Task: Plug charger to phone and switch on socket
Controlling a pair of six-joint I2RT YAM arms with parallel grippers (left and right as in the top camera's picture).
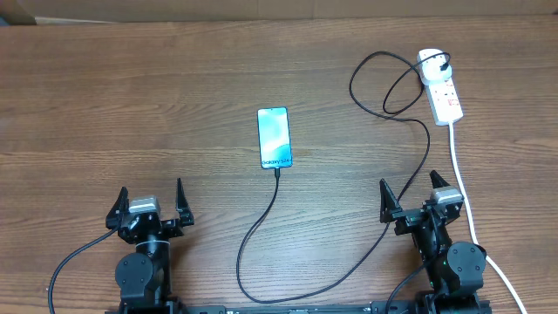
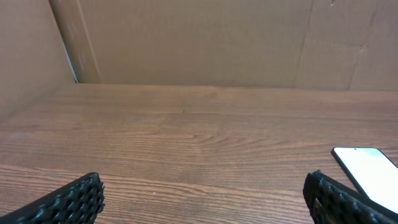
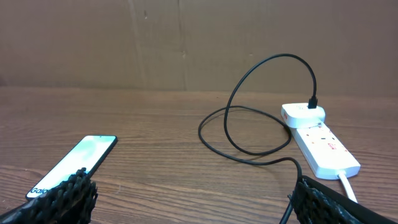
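The phone [image 1: 274, 138] lies flat mid-table, cyan screen up, "Galaxy" text at its near end. It also shows in the right wrist view [image 3: 73, 163] and at the left wrist view's right edge [image 2: 367, 167]. The black charger cable [image 1: 261, 228] has its tip at the phone's near end, loops along the front and runs up to the white socket strip [image 1: 441, 85], where its black plug sits in the far end [image 3: 313, 102]. My left gripper [image 1: 150, 208] is open and empty, near the front left. My right gripper [image 1: 411, 199] is open and empty, with the cable passing beside it.
The strip's thick white cord [image 1: 466, 202] runs down the right side past my right arm. A brown cardboard wall [image 2: 199, 40] stands behind the wooden table [image 1: 131, 105].
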